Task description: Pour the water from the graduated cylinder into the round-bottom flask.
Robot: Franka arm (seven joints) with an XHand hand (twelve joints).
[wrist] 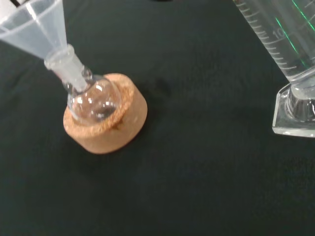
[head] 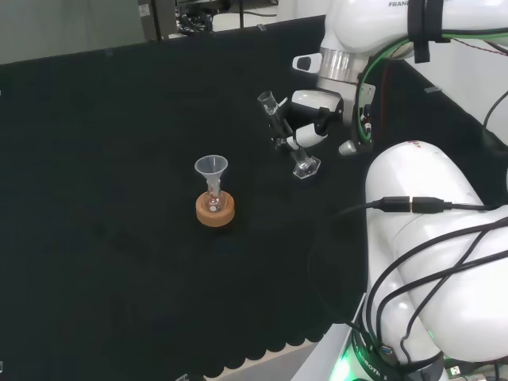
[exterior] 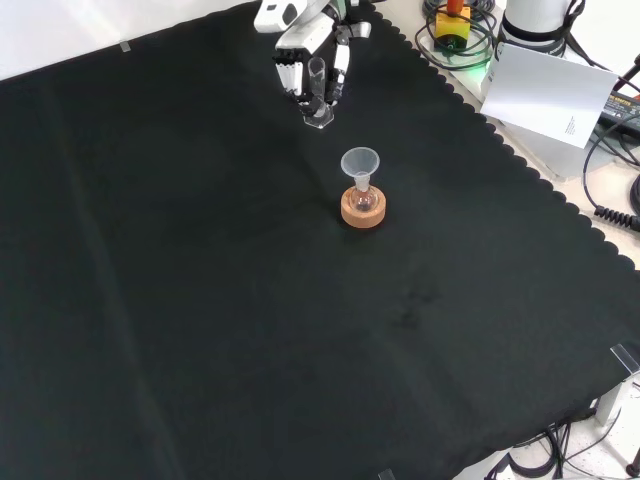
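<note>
A small round-bottom flask (head: 213,202) sits on a cork ring (head: 215,212) near the middle of the cloth, with a clear plastic funnel (head: 211,168) in its neck. In the head view the hand (head: 311,133) is to the right of the flask, its fingers curled round a clear graduated cylinder (head: 284,135). The cylinder is tilted, its hexagonal foot (head: 305,167) well above the cloth. In the front view the hand (exterior: 310,55) and cylinder (exterior: 318,92) are beyond the flask (exterior: 362,199). The wrist view has the flask (wrist: 93,98), funnel (wrist: 37,24), cork ring (wrist: 108,129) and cylinder foot (wrist: 295,113) close up.
The arm's white links (head: 432,238) fill the right of the head view. The cloth's scalloped edge (exterior: 520,165) runs along the right in the front view, with cables and a white sheet (exterior: 550,95) beyond it.
</note>
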